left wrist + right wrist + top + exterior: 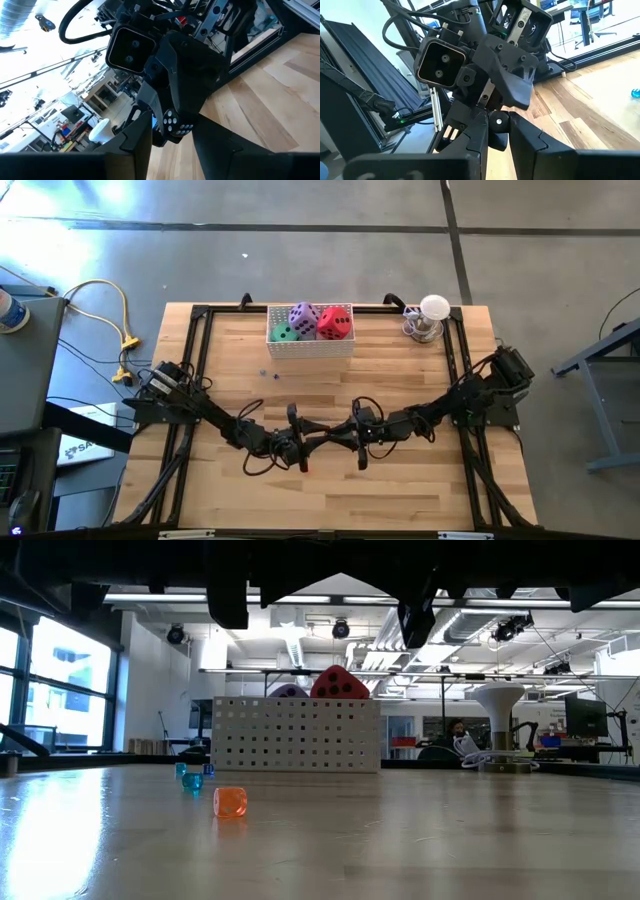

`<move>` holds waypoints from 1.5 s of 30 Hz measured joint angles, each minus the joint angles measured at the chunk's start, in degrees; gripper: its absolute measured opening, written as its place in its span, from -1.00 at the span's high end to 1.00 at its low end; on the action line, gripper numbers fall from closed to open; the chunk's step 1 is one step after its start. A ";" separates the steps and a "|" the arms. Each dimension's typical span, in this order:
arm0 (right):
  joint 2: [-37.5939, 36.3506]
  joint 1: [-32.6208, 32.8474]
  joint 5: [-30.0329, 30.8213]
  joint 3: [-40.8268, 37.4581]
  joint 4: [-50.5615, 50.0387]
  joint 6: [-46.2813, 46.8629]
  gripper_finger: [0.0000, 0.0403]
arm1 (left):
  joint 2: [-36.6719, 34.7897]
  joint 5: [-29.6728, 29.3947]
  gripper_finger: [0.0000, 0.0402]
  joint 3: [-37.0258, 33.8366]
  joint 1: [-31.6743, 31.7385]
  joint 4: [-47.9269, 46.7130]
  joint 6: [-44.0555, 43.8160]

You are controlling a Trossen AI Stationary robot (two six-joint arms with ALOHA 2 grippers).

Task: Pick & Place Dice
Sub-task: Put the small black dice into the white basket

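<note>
The wooden counter (pixel 400 490) carries a white basket (pixel 309 346) at its far edge, holding the red die (pixel 336 323), purple die (pixel 303 315) and green die (pixel 284 332). At mid-counter the left pincer (pixel 303 450) and right pincer (pixel 352 442) face each other at a dark pipped cube (pixel 175 123); the right is nearly shut; the left's grip cannot be told.

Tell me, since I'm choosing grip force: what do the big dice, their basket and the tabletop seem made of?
The red die, purple die and green die look like matte foam, with soft edges and no shine, though that is a guess. The basket looks like white perforated metal or plastic. The table is pale wood planks with visible grain.
</note>
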 joint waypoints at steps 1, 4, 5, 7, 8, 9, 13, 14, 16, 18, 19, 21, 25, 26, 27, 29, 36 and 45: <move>0.00 -0.01 0.04 0.00 0.00 0.00 0.76 | 0.00 0.01 0.38 0.00 -0.02 0.00 0.06; 0.00 -0.01 0.44 0.00 0.00 0.00 0.76 | 0.00 0.05 0.46 0.00 0.00 -0.21 0.07; 0.00 -0.01 0.55 0.00 0.00 0.00 0.76 | 0.00 0.07 0.48 0.00 0.00 -0.26 0.05; 0.00 -0.01 0.64 0.00 0.00 0.14 0.76 | 0.00 0.05 0.54 0.00 -0.02 -0.28 0.07; 0.00 -0.01 0.73 0.00 0.00 0.24 0.76 | 0.00 0.03 0.56 0.00 -0.01 -0.38 0.11; 0.00 -0.01 0.79 -0.02 -0.07 0.38 0.76 | 0.00 0.04 0.58 0.00 -0.02 -0.67 0.12; 0.00 -0.01 0.85 -0.04 -0.55 0.59 0.76 | 0.00 0.03 0.63 0.00 -0.02 -1.55 0.14; 0.00 -0.01 0.85 -0.04 -0.60 0.59 0.76 | 0.00 0.03 0.64 0.00 -0.02 -1.65 0.14; 0.00 -0.03 0.83 -0.04 -0.63 0.57 0.74 | 0.00 0.07 0.64 0.00 -0.02 -1.73 0.12; 0.00 -0.03 0.78 -0.04 -0.67 0.55 0.68 | 0.00 0.27 0.65 0.00 -0.02 -1.73 0.08; 0.00 -0.05 0.70 -0.04 -0.76 0.41 0.64 | 0.00 0.38 0.65 0.00 -0.01 -1.76 0.00; 0.04 -0.03 0.53 -0.04 -1.07 0.07 0.54 | 0.00 0.55 0.67 0.09 -0.01 -2.06 -0.44; 0.07 -0.05 0.72 -0.04 -1.22 0.07 0.27 | 0.00 -0.36 0.68 0.11 -0.22 -2.45 -5.06; 0.07 -0.05 0.87 -0.04 -1.29 0.07 0.20 | 0.00 -0.72 0.68 0.13 -0.24 -2.38 -6.50; 0.07 -0.05 1.02 -0.04 -1.66 0.11 0.13 | -0.02 -1.22 0.68 0.15 -0.26 -2.18 -7.61; 0.19 -0.07 1.23 -0.09 -2.44 0.14 -0.01 | -0.12 -2.13 0.68 0.22 -0.33 -1.91 -8.82; 0.22 0.24 1.14 -0.15 -6.20 1.73 -0.38 | -0.24 -10.29 0.68 0.22 -1.42 -1.99 -9.20; 0.20 0.95 0.96 -0.11 -6.71 1.66 -0.49 | -0.94 -33.92 0.74 0.17 -1.29 -1.72 -0.60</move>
